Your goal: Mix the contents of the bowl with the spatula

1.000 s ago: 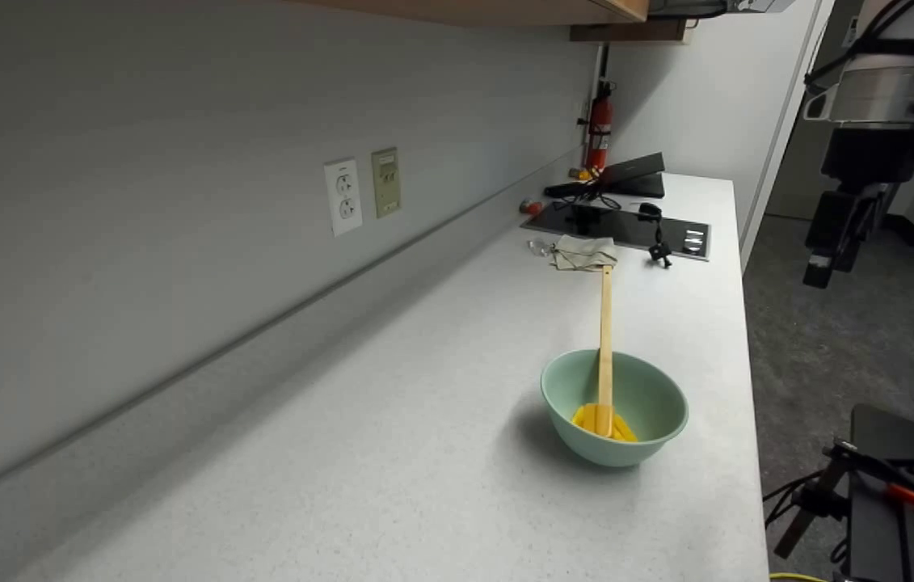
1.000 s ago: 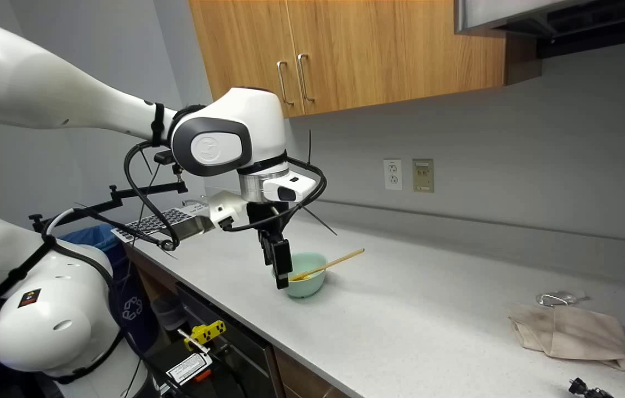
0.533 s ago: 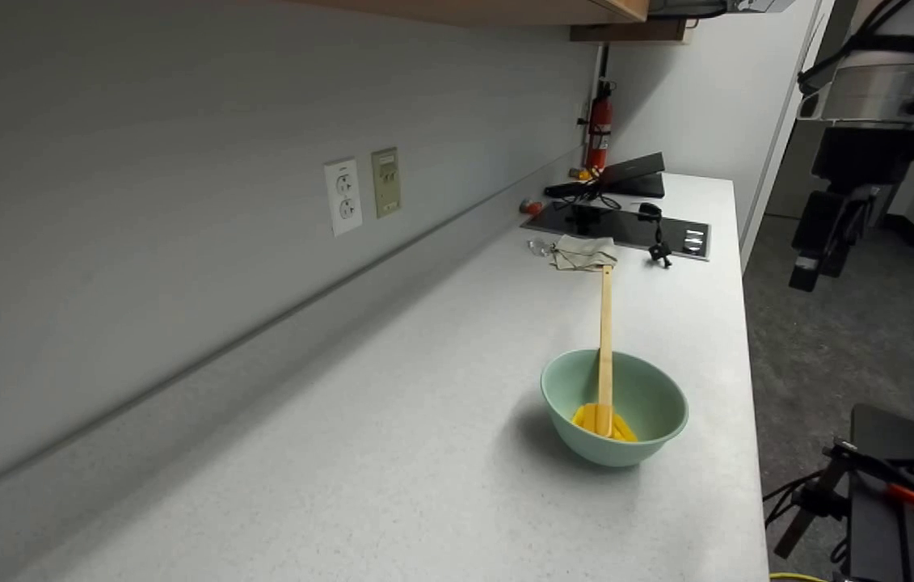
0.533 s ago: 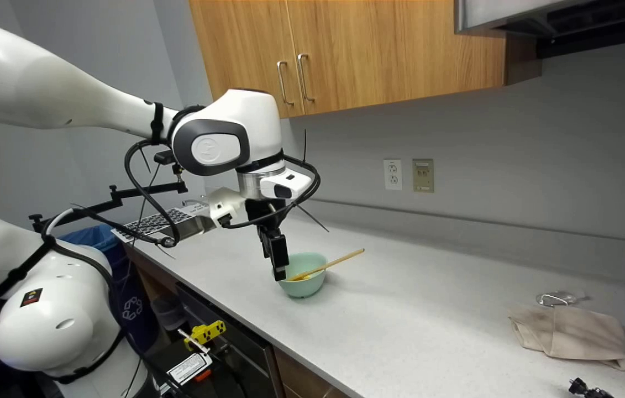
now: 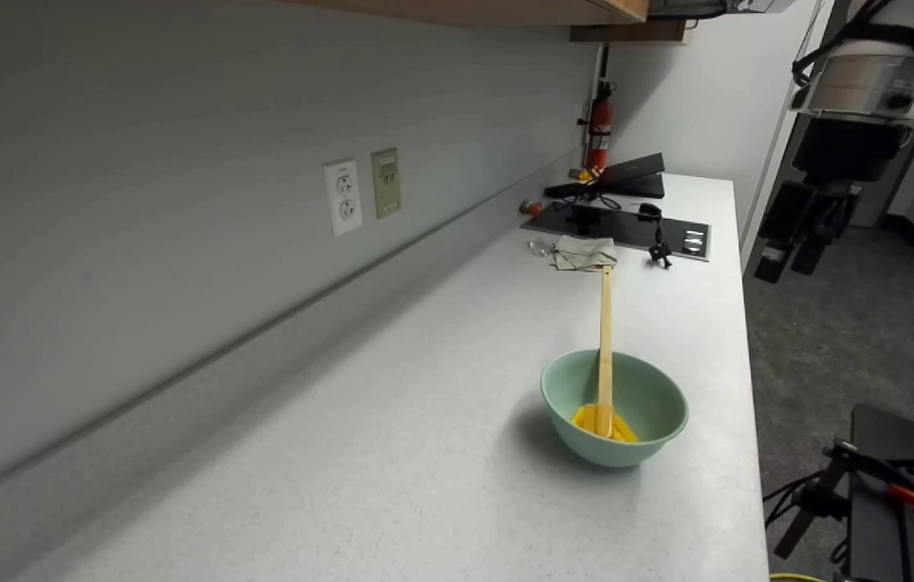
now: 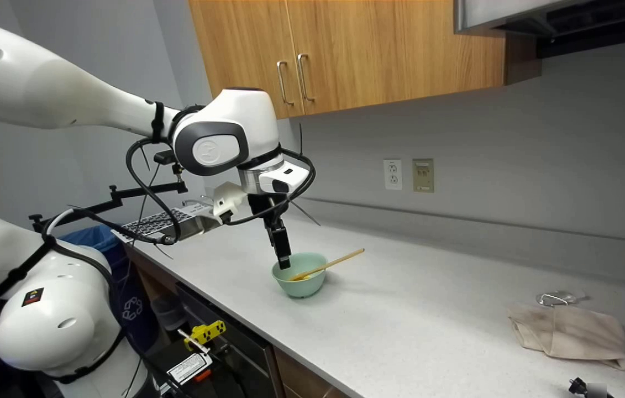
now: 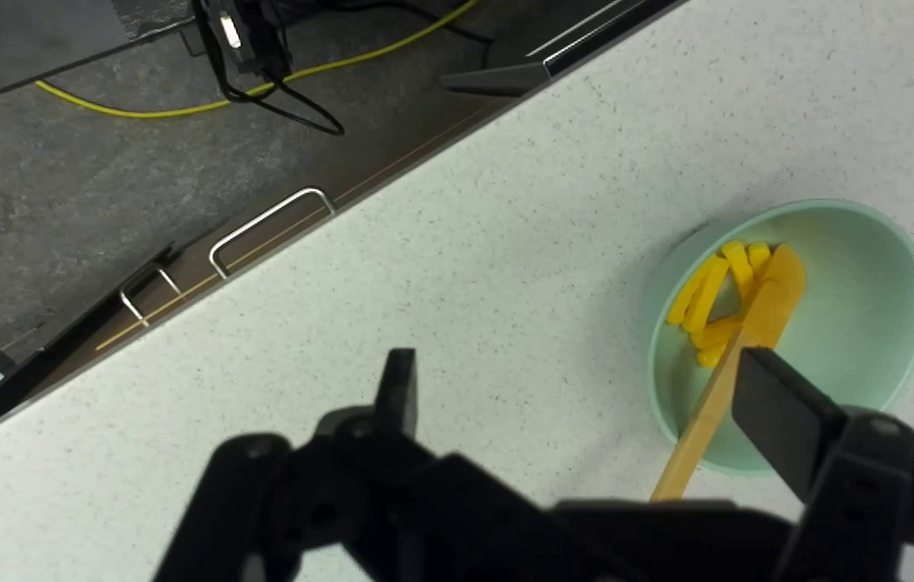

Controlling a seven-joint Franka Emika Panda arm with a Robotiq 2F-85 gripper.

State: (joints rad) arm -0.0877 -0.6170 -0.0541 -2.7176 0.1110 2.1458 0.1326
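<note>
Edged slightly nearer the bowl [image 7: 861, 315] with fingers [image 7: 784, 416] spread wide around nothing, likely lining up to grasp the unheld spatula [image 5: 605, 356] before any mixing.

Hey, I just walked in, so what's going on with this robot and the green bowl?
A robot arm looks set to mix the yellow pieces in the pale green bowl, but it isn't handling anything right now. Its gripper hangs open in the air, apart from the bowl. The wooden-handled spatula rests with its head down by the pieces and its handle sticking out past the rim.
</note>
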